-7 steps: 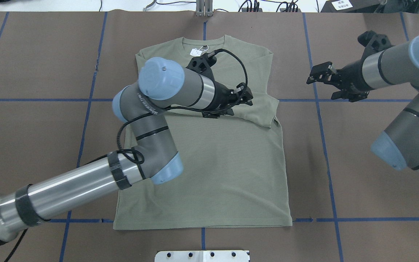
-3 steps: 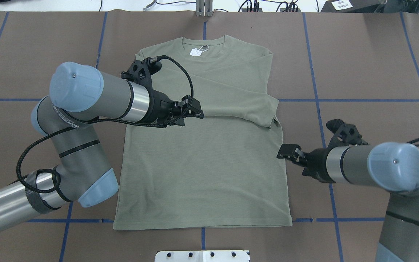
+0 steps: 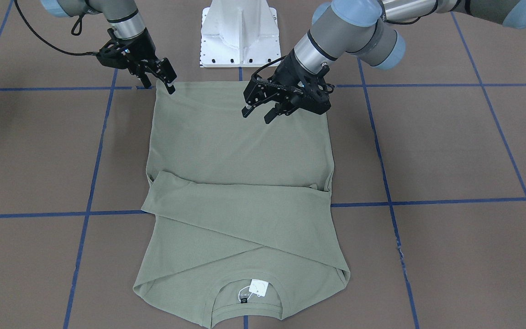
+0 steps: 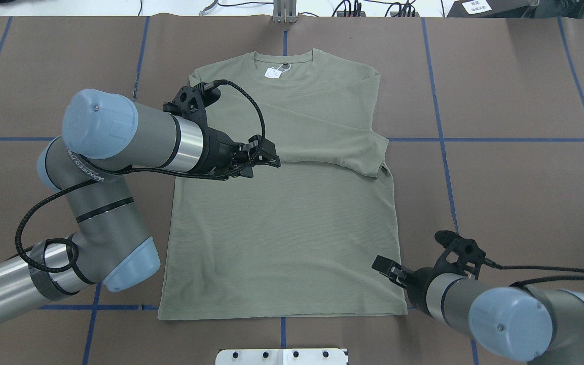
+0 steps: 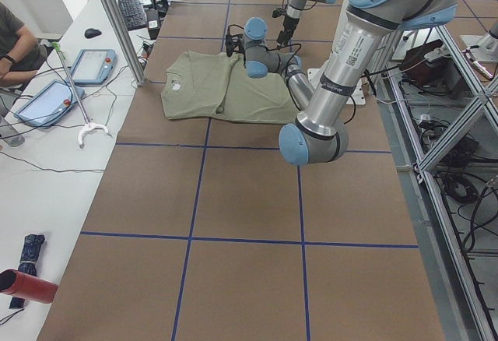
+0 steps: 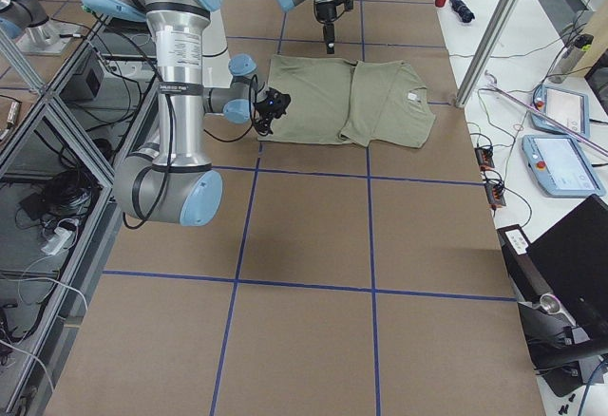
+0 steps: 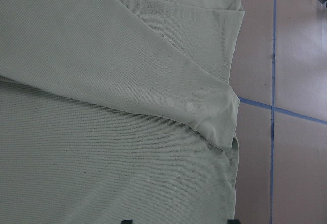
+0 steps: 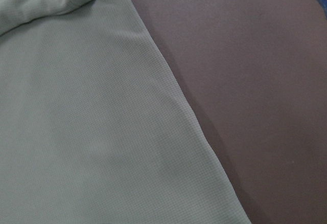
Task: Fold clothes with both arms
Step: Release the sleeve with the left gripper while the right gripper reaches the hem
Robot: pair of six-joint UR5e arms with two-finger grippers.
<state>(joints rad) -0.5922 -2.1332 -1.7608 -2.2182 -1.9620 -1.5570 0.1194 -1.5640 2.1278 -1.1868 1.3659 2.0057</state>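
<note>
The sage-green shirt (image 4: 282,228) lies flat on the brown table, collar and white tag (image 4: 273,72) at the far side. Both sleeves are folded across the chest, one cuff (image 4: 370,159) at the shirt's right edge. My left gripper (image 4: 266,156) hovers open over the folded sleeve left of the middle, empty; it also shows in the front view (image 3: 256,109). My right gripper (image 4: 384,265) is low at the shirt's near right hem corner (image 3: 160,82), open, holding nothing. The right wrist view shows only the shirt's side edge (image 8: 168,88) on the table.
The white base block (image 3: 240,34) stands just past the hem on the robot's side. Blue tape lines (image 4: 444,152) cross the brown table cover. At the table's far edge a person (image 5: 15,41) sits near tablets (image 5: 93,65).
My right arm swung from the far right of the table down to the shirt's near right hem corner. My left gripper pulled back leftward from the right-hand cuff, then nearly stopped.
</note>
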